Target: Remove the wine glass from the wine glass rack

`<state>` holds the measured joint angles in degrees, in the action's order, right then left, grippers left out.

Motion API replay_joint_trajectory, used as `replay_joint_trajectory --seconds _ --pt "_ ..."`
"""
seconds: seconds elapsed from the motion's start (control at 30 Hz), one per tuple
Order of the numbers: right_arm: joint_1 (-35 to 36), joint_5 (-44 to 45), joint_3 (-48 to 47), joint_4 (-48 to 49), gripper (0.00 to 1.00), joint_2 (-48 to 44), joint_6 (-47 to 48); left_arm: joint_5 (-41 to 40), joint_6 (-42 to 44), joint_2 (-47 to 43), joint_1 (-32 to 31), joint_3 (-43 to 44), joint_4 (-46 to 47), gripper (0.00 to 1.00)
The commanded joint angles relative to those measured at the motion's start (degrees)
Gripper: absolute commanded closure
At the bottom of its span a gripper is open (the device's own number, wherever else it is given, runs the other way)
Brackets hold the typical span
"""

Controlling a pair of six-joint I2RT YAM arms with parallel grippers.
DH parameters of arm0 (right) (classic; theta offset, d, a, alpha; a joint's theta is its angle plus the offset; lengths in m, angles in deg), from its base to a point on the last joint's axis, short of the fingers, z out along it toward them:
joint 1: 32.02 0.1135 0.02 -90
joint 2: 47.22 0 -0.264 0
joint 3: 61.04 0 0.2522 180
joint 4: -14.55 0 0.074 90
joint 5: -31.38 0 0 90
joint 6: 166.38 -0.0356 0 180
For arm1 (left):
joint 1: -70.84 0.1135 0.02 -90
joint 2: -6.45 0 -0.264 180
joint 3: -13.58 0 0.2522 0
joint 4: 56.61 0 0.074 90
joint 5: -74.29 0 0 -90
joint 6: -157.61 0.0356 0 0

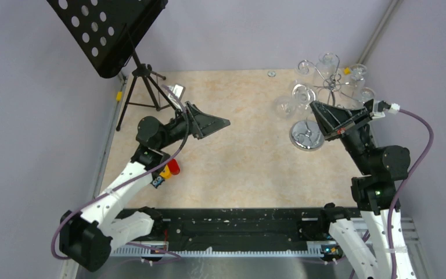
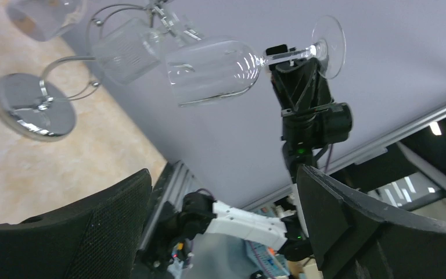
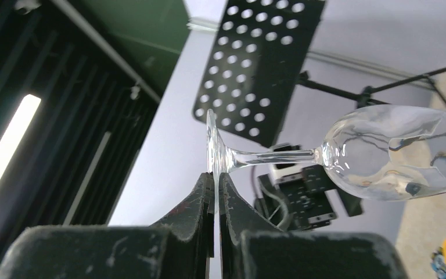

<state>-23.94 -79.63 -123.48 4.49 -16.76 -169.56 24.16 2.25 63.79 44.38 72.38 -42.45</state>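
The wine glass (image 3: pixel 392 154) lies horizontal in the air. My right gripper (image 3: pixel 216 177) is shut on the rim of its round foot. In the left wrist view the glass (image 2: pixel 209 70) is held sideways, its bowl close to the chrome wine glass rack (image 2: pixel 32 107) and the glasses hanging there; I cannot tell if it touches them. From above, the right gripper (image 1: pixel 316 109) is at the front of the rack (image 1: pixel 306 135), with the held bowl (image 1: pixel 284 106) pointing left. My left gripper (image 1: pixel 223 123) is open and empty over mid-table, its jaws wide apart in its own view (image 2: pixel 220 232).
Several other glasses (image 1: pixel 357 72) hang on the rack's looped arms at the back right. A black tripod music stand (image 1: pixel 107 32) stands at the back left. A small red and yellow object (image 1: pixel 171 168) lies by the left arm. Purple walls close in the table.
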Motion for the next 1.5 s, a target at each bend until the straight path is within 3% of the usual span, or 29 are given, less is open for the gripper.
replay_joint_trajectory --seconds 0.0,0.13,0.4,0.57,0.73,1.0,1.33,1.47 --pt "-0.37 -4.24 -0.88 21.04 1.00 2.09 -6.94 -0.20 -16.78 5.70 -1.36 -0.48 27.15 0.02" --pt "-0.41 -5.13 -1.22 27.78 1.00 3.61 -9.94 -2.22 -25.71 11.66 -2.89 2.08 37.75 0.01" --pt "-0.31 -5.98 -0.71 34.52 1.00 4.85 -14.11 -3.80 -37.54 23.16 -6.38 9.61 50.30 0.02" --pt "-0.31 -6.47 -0.44 38.33 1.00 5.51 -16.67 -4.60 -40.89 27.52 -9.16 13.20 54.27 0.05" --pt "-0.28 -6.74 0.19 35.11 1.00 4.33 -17.23 -4.64 -41.60 29.26 -11.33 16.71 54.78 0.09" --pt "-0.28 -5.89 3.61 31.12 1.00 2.16 -18.52 -3.30 -41.83 28.76 -13.20 19.79 55.79 0.38" --pt "-0.27 -4.15 6.34 29.27 1.00 1.21 -20.11 -4.84 -45.23 29.02 -13.73 21.27 64.26 0.58" --pt "-0.26 -4.04 6.23 28.24 1.00 1.04 -19.60 -3.82 -44.96 28.63 -13.99 22.33 64.62 0.70"
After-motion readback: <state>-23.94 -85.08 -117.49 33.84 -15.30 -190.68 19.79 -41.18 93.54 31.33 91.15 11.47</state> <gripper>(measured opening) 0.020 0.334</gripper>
